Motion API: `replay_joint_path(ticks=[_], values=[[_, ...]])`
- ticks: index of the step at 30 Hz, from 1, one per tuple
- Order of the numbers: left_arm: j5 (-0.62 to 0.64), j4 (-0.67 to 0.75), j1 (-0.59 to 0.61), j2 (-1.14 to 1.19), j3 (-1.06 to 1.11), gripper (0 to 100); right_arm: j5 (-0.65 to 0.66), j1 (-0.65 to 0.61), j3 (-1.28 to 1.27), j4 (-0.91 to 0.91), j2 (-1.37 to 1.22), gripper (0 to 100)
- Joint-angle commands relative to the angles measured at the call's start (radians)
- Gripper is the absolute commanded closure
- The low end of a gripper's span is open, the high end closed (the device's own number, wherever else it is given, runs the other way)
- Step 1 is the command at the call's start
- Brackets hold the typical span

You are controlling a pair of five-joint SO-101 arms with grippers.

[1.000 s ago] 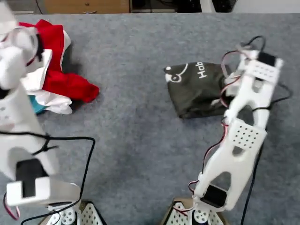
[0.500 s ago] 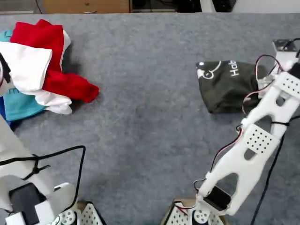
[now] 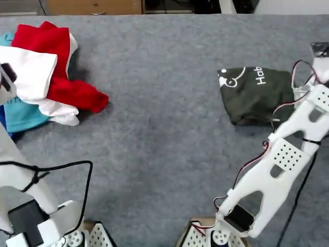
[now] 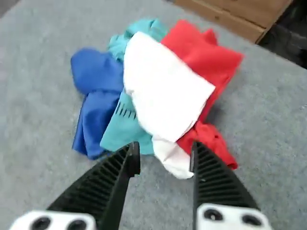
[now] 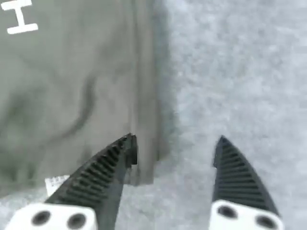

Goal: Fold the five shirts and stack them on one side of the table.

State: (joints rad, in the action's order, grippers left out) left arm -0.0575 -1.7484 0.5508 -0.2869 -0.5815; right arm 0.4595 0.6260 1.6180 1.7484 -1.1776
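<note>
A folded dark olive shirt (image 3: 257,93) with white print lies at the right side of the grey table; its edge (image 5: 76,86) fills much of the right wrist view. My right gripper (image 5: 175,153) hangs open at that shirt's edge, one finger over the cloth, the other over bare table. At the far left lies a loose heap: a red shirt (image 3: 56,62), a white shirt (image 3: 31,72), a teal shirt (image 3: 20,116) and a blue shirt (image 4: 93,96). My left gripper (image 4: 163,158) is open, just short of the heap and holding nothing.
The right arm (image 3: 277,154) stretches from the front edge to the olive shirt. The left arm's base and black cable (image 3: 51,170) sit at the front left. Wooden furniture (image 3: 92,6) stands beyond the table's far edge. Bare grey table (image 3: 154,128) lies between the heap and the folded shirt.
The right arm has dragged the olive shirt from the table's middle to the right side. The left arm has pulled back off the heap toward the front left, uncovering the white and teal shirts.
</note>
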Motion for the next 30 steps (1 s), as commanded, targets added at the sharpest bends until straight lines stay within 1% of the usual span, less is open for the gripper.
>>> replay_joint_path(ticks=[1,4,6,9,13,17,18,19,21,23,25,26,27,30], values=[[0.020,0.048,0.023,0.013,0.103,80,-0.006,0.016,0.048,0.026,0.180,73.7],[0.021,0.155,0.026,0.071,0.183,80,-0.008,0.007,0.047,0.034,0.275,74.7],[0.021,0.235,0.026,0.124,0.218,80,-0.038,0.002,0.047,0.037,0.334,74.7],[0.023,0.367,0.020,0.211,0.226,80,-0.086,0.007,0.036,0.040,0.420,74.7],[0.023,0.562,0.020,0.371,0.232,81,-0.098,0.005,0.036,0.040,0.532,74.8],[0.023,0.667,0.012,0.573,0.221,81,-0.094,0.007,-0.062,0.040,0.654,74.8],[0.023,0.681,0.011,0.616,0.221,83,-0.094,0.013,-0.111,0.040,0.690,74.8],[0.023,0.690,0.011,0.650,0.219,87,-0.094,0.030,-0.170,0.040,0.728,74.8],[0.015,0.692,0.009,0.665,0.183,99,-0.095,0.059,-0.283,0.040,0.817,74.8],[0.035,0.692,0.009,0.667,0.157,96,-0.097,0.087,-0.394,0.040,0.911,74.9],[0.083,0.692,0.009,0.665,0.123,99,-0.095,0.104,-0.495,0.038,1.004,74.9],[0.101,0.674,0.009,0.662,0.089,98,-0.091,0.105,-0.544,0.037,1.049,74.9],[0.110,0.631,0.009,0.644,0.037,98,-0.089,0.105,-0.587,0.035,1.090,74.9],[0.138,0.436,0.005,0.547,-0.176,98,-0.087,0.097,-0.688,0.015,1.184,74.9]])
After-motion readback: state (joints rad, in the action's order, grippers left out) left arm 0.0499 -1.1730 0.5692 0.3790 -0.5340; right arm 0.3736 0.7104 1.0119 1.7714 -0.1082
